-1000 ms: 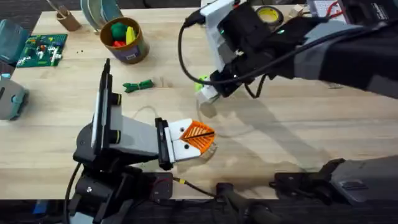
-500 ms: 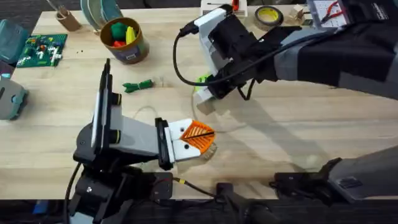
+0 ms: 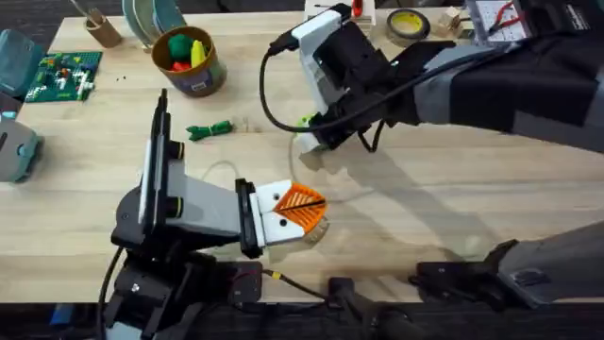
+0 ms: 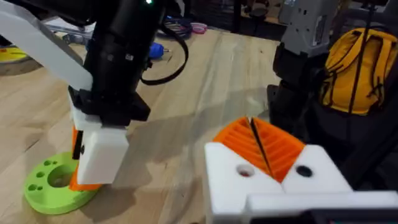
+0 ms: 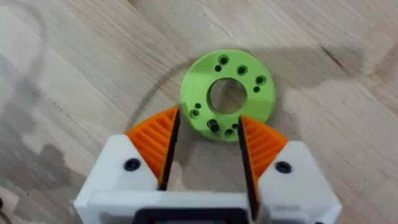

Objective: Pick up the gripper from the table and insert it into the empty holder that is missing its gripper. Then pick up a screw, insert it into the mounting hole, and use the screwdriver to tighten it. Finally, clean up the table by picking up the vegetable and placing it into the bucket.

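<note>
The right gripper (image 5: pixel 205 146), jaws apart over the lime-green disc (image 5: pixel 227 94) at overhead centre, risks grabbing that instead of the vegetable (image 3: pixel 209 129) lying centre-left below the bucket (image 3: pixel 190 59); the left gripper (image 4: pixel 267 152) sits closed.

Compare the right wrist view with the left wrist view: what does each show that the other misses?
Right wrist alone: the green disc's full ring of holes, lying at the tips of the open right gripper's orange pads. Left wrist alone: the left gripper with its pads pressed together, the right arm coming down from above, and a yellow backpack behind. Both: the disc on the wooden table at the right gripper's tips.
</note>
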